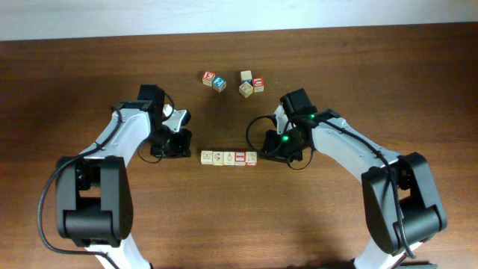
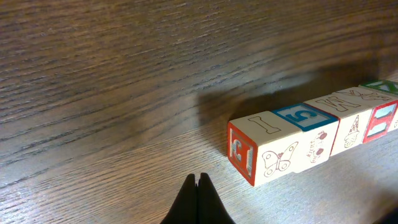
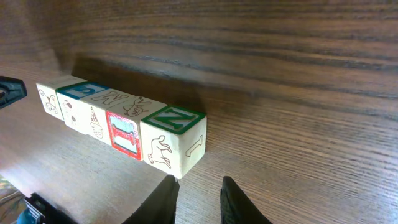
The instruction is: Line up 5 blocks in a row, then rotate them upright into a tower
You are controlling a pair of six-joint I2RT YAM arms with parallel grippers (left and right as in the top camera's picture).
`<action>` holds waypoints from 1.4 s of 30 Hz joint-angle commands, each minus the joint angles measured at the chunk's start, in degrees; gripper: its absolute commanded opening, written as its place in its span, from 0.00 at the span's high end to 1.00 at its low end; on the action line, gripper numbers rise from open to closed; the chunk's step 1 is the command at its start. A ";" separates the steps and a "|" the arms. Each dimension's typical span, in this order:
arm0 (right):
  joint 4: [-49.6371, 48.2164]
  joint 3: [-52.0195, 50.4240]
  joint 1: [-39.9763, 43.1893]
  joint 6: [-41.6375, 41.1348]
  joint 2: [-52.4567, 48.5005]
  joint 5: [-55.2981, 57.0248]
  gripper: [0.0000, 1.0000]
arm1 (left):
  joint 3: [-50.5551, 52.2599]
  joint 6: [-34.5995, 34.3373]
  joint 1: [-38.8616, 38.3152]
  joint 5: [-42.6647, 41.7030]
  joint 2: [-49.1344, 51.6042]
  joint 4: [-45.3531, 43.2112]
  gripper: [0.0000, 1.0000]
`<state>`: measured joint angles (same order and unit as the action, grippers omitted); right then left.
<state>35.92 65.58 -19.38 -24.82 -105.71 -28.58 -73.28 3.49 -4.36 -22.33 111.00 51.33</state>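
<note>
Five small pale-wood alphabet cubes (image 1: 228,158) sit touching in a row. My left gripper (image 2: 199,186), clenched and empty, is near one end; my right gripper (image 3: 199,190), slightly parted and holding nothing, is beside the other. I cannot tell how many are rotated.

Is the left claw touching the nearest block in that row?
Apart. The left wrist view shows bare table between the shut left gripper and the nearest block.

Five blocks (image 1: 229,158) in row; five loose cubes (image 1: 219,84) beyond; two robot arms (image 1: 127,133)
</note>
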 commanded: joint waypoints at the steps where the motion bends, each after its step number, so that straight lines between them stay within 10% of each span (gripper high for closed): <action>1: -0.17 1.09 -0.07 0.87 -0.52 -0.31 0.75 | 0.50 0.92 0.02 -0.87 -0.66 -0.13 1.00; 42: -0.81 0.42 -0.87 0.37 -0.52 2.01 0.75 | 2.05 5.68 0.02 -3.41 0.02 0.26 1.00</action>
<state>35.27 65.58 -19.66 -24.05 -105.71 -27.24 -71.77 7.77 -4.36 -24.71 111.00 52.01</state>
